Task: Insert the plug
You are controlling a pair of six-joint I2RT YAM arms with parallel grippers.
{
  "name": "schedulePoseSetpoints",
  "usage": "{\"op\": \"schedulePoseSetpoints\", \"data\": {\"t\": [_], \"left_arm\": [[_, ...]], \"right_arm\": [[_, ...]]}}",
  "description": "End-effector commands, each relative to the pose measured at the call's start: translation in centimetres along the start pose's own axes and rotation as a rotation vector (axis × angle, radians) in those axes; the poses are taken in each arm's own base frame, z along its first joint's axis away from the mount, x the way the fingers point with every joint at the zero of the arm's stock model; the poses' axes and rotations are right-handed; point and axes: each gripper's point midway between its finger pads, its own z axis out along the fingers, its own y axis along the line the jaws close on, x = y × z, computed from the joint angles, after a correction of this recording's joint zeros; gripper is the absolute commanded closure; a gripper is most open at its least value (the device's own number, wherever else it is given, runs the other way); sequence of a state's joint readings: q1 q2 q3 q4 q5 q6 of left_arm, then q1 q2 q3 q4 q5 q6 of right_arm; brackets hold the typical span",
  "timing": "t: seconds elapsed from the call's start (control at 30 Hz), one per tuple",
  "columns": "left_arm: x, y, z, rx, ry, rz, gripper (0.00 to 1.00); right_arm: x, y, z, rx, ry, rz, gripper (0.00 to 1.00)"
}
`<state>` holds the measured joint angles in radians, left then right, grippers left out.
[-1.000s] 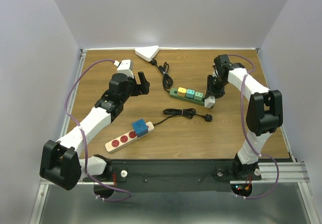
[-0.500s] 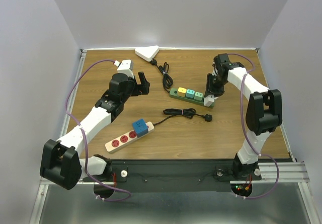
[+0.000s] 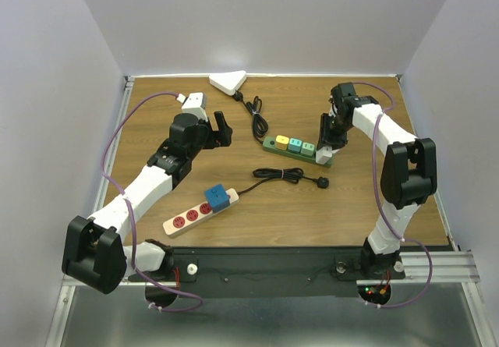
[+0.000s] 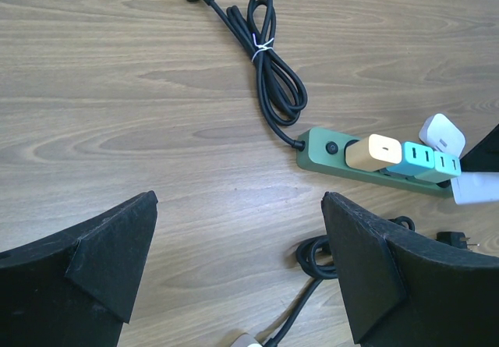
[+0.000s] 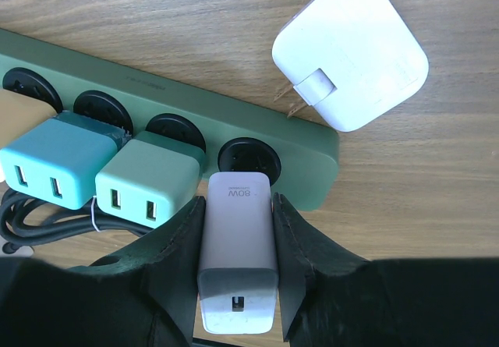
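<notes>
At the right-hand end of the green power strip [image 5: 304, 156], the right gripper [image 5: 238, 221] held the grey charger [image 5: 237, 273], its fingers [image 5: 178, 242] closed on the charger's two long sides. The wrist view showed the charger's leading edge meeting the rim of the end socket [image 5: 249, 157], the only free one on that end. The charger's long axis ran along the fingers and not quite squarely across the strip's long axis, a little left of that socket's centre. Its prongs were hidden beneath the body, so it could not be told whether they had entered the holes. Judging by the alignment, the coming move called for a straight push along the charger's own axis into the socket, after a small shift to the right and a slight turn.

The neighbouring sockets carried two teal adapters [image 5: 148, 185], the nearer one just beside the charger. A slip toward it looked like the main risk. A white square charger [image 5: 351, 51] lay loose on the surface [image 5: 437, 183] just beyond the strip's end.

The left gripper [image 3: 222, 129] hovered well apart from the strip, over bare wood, its fingers [image 4: 101, 257] spread wide and holding nothing. The right arm was plainly the nearer one.
</notes>
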<state>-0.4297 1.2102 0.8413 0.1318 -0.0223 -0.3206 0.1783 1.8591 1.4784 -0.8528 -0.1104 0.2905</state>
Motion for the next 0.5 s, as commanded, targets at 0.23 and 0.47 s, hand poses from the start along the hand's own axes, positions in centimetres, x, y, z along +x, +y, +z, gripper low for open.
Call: {"op": "schedulePoseSetpoints", "data": {"t": [0.23, 0.47], "left_arm": [[-1.73, -0.49, -0.2, 0.024, -0.056, -0.003, 0.01], [-1.73, -0.47, -0.29, 0.023, -0.058, -0.005, 0.01]], "right_arm": [[-0.95, -0.17, -1.76, 0.039, -0.057, -0.023, 1.0], [-0.7, -0.33, -1.86, 0.043, -0.051, -0.021, 1.0]]}}
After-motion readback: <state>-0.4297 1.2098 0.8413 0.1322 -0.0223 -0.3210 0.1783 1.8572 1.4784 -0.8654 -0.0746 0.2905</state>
